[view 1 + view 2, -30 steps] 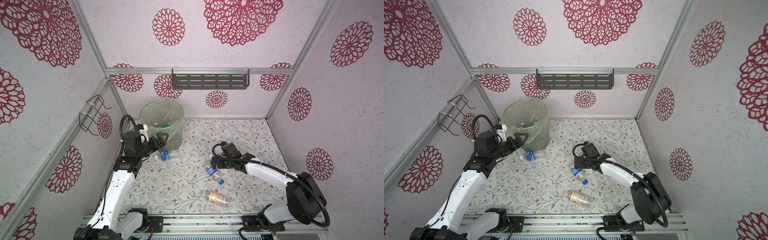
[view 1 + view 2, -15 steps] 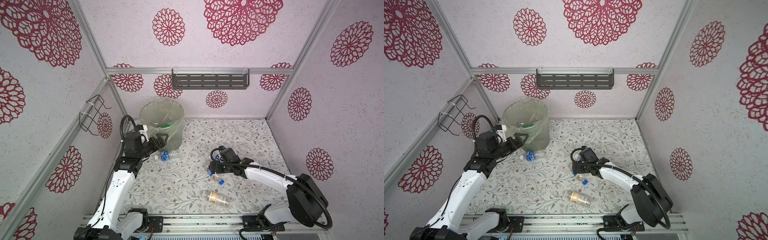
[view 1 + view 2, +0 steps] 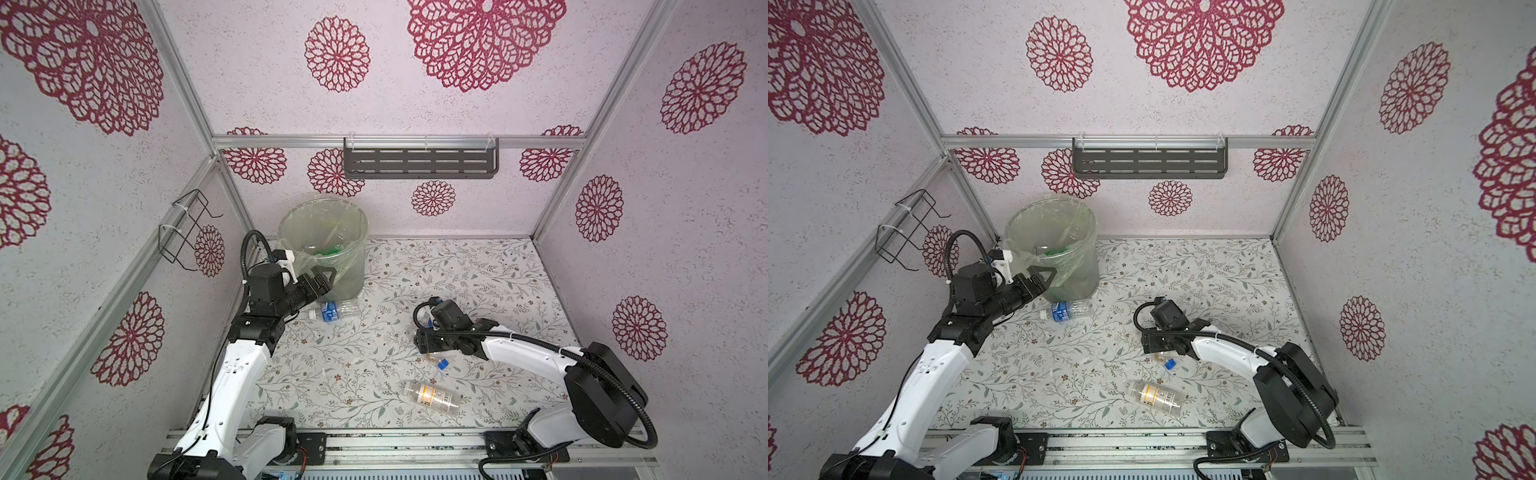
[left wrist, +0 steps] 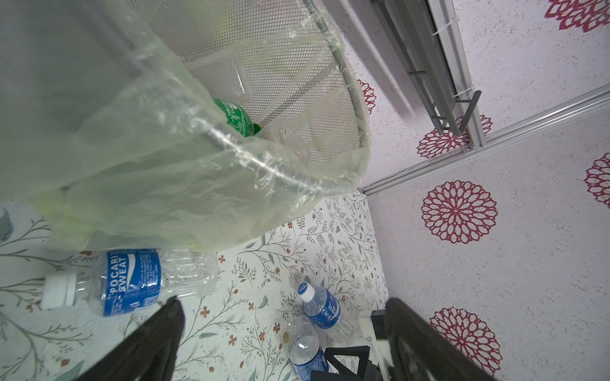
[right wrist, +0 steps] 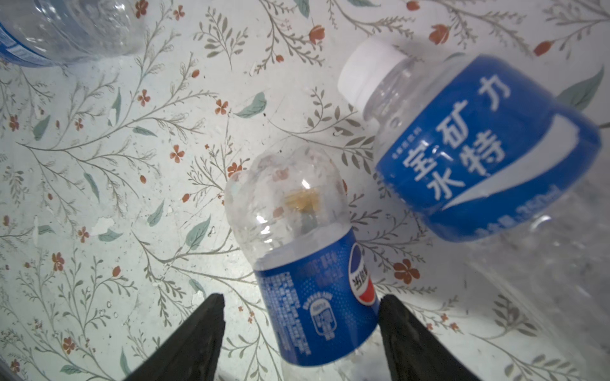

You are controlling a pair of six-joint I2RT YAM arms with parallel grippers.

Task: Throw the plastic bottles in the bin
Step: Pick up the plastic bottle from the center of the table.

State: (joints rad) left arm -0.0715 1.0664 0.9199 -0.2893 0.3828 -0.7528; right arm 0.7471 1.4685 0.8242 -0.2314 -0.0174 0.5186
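Standing at the far left of the floral surface (image 3: 478,270), the bin (image 3: 324,245) is a round grey-green mesh basket with a thin clear bag folded over its rim. Inside lie a green bottle (image 4: 236,118) and some clear ones. The left pincer (image 3: 321,280) hangs just beside the bin's near-left side, jaws wide apart and empty. The right pincer (image 5: 300,298) is low at mid-surface, jaws parted astride a clear Pepsi bottle (image 5: 307,264): one finger touches its blue label, the other stands clear of it. Just beside it lies a white-capped bottle (image 5: 478,148) with a blue label in Chinese characters. A Pocari bottle (image 3: 334,311), clear with a blue label and white cap, lies at the bin's foot. A yellow-labelled bottle (image 3: 432,398) lies near the front edge.
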